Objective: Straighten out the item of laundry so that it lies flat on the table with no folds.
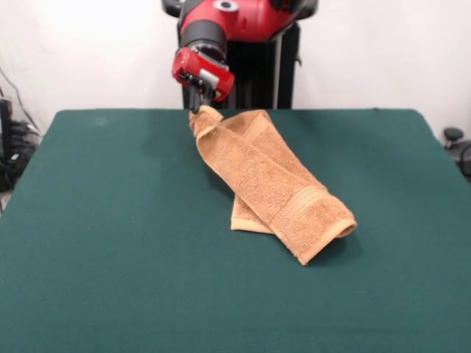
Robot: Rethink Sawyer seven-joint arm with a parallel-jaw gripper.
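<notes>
The orange-tan terry towel (272, 184) lies folded over itself on the dark green table (110, 235), running from the far middle toward the near right. Its woven border band shows at the near end. Its far corner is lifted off the table. My gripper (199, 104) comes down from above at the table's far side and is shut on that lifted corner. No care tag shows.
The robot's black pedestal (257, 70) stands behind the table's far edge. Cables and dark equipment (11, 147) sit past the left edge, and a dark object (455, 143) sits past the right edge.
</notes>
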